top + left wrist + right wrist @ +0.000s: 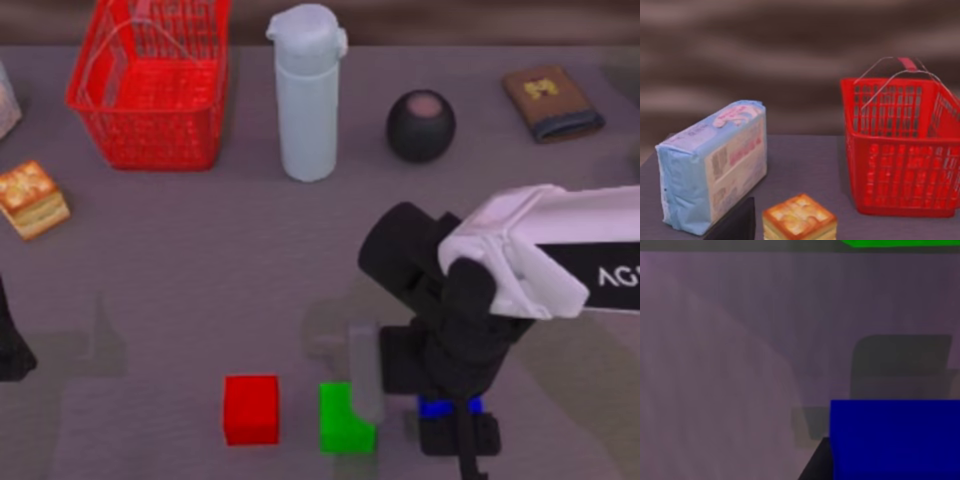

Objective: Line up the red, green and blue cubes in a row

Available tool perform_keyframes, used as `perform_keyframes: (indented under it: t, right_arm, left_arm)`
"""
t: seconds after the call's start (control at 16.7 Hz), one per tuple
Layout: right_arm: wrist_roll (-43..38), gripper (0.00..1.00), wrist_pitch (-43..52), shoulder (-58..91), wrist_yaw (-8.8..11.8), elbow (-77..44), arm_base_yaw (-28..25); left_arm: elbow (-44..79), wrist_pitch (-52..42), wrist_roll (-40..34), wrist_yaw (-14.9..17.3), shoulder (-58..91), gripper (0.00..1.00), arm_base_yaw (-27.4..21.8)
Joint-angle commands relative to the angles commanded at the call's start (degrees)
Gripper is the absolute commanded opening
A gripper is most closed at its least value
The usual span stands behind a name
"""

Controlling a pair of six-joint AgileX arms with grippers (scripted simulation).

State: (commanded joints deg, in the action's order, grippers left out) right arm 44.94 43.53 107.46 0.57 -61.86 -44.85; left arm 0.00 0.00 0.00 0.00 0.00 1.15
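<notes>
Here, right gripper [452, 412] jaws on blue cube [450, 407], beside green cube [345, 420].

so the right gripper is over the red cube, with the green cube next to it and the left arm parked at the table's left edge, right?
Not quite: the right gripper is over the blue cube, not the red cube, as the top view shows. The green cube does sit beside it, and the left arm is parked at the table's left edge.
</notes>
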Motion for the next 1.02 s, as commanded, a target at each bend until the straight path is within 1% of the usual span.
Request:
perform_keyframes:
  t: [0.66,0.72,1.02]
  right_arm:
    - [0.00,0.98,0.00,0.00,0.00,0.00,0.00]
    - [0.00,1.00,0.00,0.00,0.00,0.00,0.00]
    - [0.00,1.00,0.00,0.00,0.00,0.00,0.00]
  left_arm:
    - [0.00,0.00,0.00,0.00,0.00,1.00,0.00]
    - [0.00,0.00,0.00,0.00,0.00,1.00,0.00]
    - [0.00,0.00,0.00,0.00,0.00,1.00,0.00]
